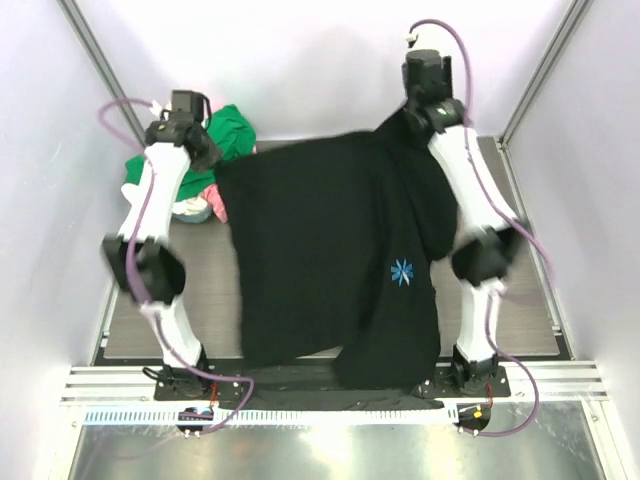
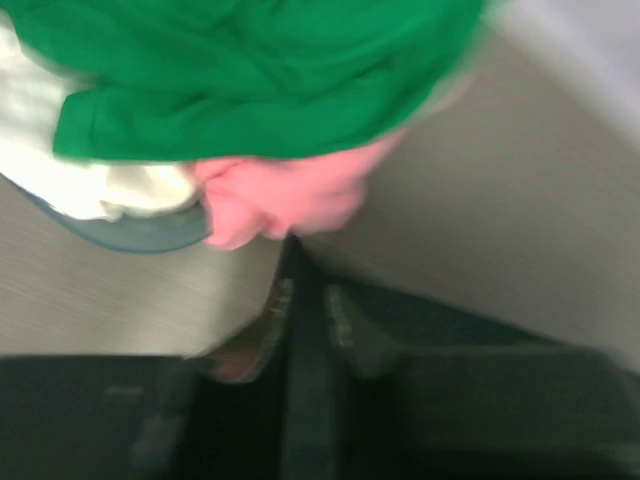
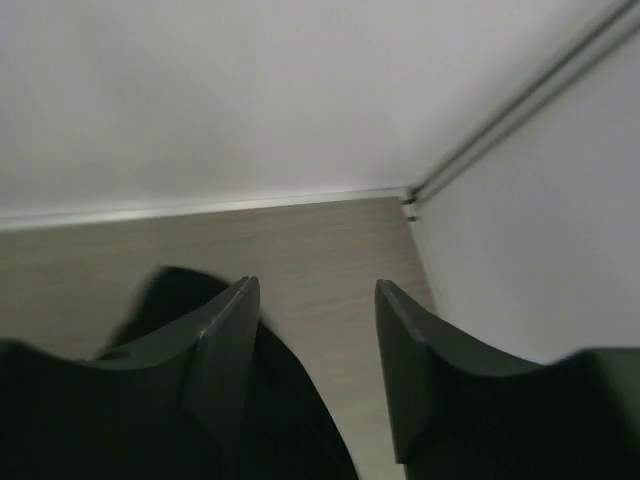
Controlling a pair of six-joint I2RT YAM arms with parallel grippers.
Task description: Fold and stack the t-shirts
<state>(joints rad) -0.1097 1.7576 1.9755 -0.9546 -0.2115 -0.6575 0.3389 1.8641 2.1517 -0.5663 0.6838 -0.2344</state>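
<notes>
A large black t-shirt (image 1: 320, 250) with a blue starburst logo (image 1: 402, 272) hangs in the air over the table's middle, its near hem hanging over the front edge. My left gripper (image 1: 210, 155) is at its far left corner, and in the left wrist view this gripper (image 2: 305, 290) is shut on a fold of black cloth (image 2: 300, 380). My right gripper (image 1: 425, 100) is at the shirt's far right corner. In its wrist view this gripper (image 3: 315, 290) is open and empty, with black cloth (image 3: 290, 420) under its left finger.
A pile of shirts lies at the back left: green (image 1: 232, 130) on top, pink (image 1: 215, 200) and white (image 1: 190, 208) below. The same green (image 2: 260, 70), pink (image 2: 290, 200) and white (image 2: 60, 170) shirts show in the left wrist view. White walls close the grey table (image 1: 200, 290) on three sides.
</notes>
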